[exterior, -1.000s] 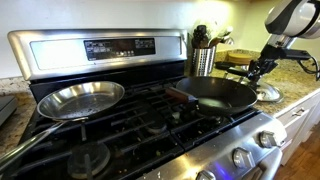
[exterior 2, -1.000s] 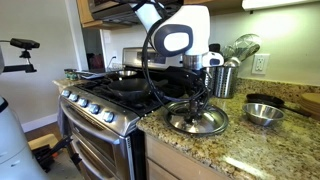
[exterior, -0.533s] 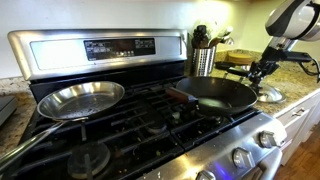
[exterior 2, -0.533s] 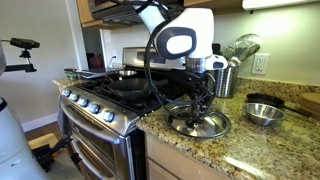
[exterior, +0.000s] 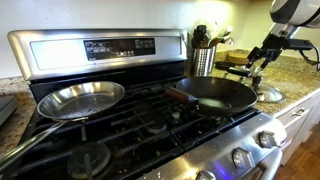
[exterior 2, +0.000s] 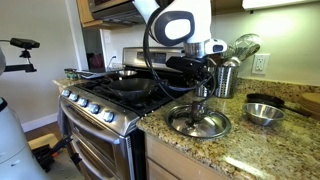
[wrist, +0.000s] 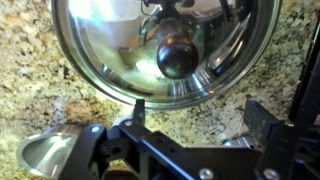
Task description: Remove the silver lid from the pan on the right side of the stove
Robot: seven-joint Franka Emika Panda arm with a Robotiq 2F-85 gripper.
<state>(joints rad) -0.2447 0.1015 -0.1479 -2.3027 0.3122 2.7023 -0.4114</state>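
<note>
The silver lid (exterior: 268,94) (exterior 2: 198,122) lies flat on the granite counter beside the stove (exterior: 100,50), knob up. In the wrist view the lid (wrist: 120,50) fills the upper part of the picture, with its knob (wrist: 178,57) in the middle. My gripper (exterior: 258,62) (exterior 2: 203,88) (wrist: 199,117) hangs open a little above the lid, with nothing between its fingers. The dark pan (exterior: 220,93) stands uncovered on the stove's right-hand burner, its reddish handle pointing toward the middle of the stove.
A shiny silver skillet (exterior: 80,98) sits on the stove's other burner. A utensil holder (exterior: 203,58) (exterior 2: 226,78) stands at the back of the counter. A small steel bowl (exterior 2: 264,113) sits near the lid. The counter's front edge runs close by.
The gripper went from shut on the lid's knob to open and has risen off the lid, which stays on the counter.
</note>
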